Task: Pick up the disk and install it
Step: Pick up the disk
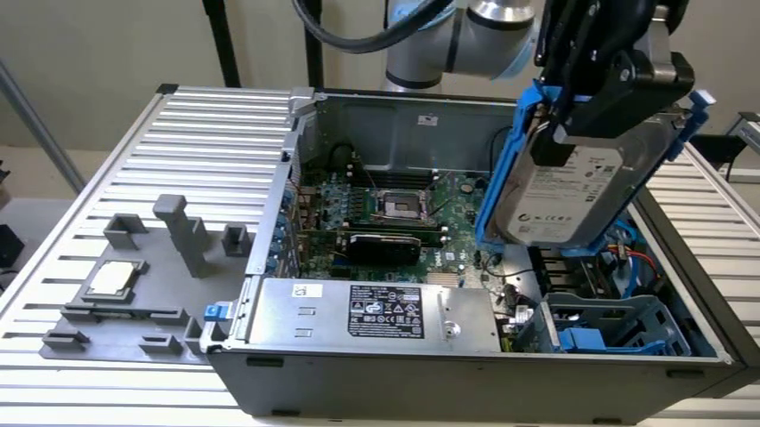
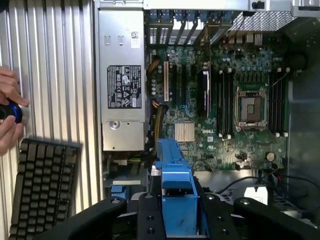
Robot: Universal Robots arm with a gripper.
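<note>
So here we've got the fingers [image 2: 150, 216] partly open on the disk [image 1: 579, 191], gripping it by its blue bracket [image 1: 500, 169]. In the exterior view we see it hanging tilted, white label facing out, above the open computer case [image 1: 475, 382] and over the blue drive cage [image 1: 611, 325] on the exterior view's right. The wrist view looks down along the bracket's edge onto the motherboard [image 2: 225, 100] and the power supply [image 2: 122, 85]. It also gives us a keyboard [image 2: 42, 190] on the table [image 2: 55, 60], with a person's hand [image 2: 6, 90] just beside it.
</note>
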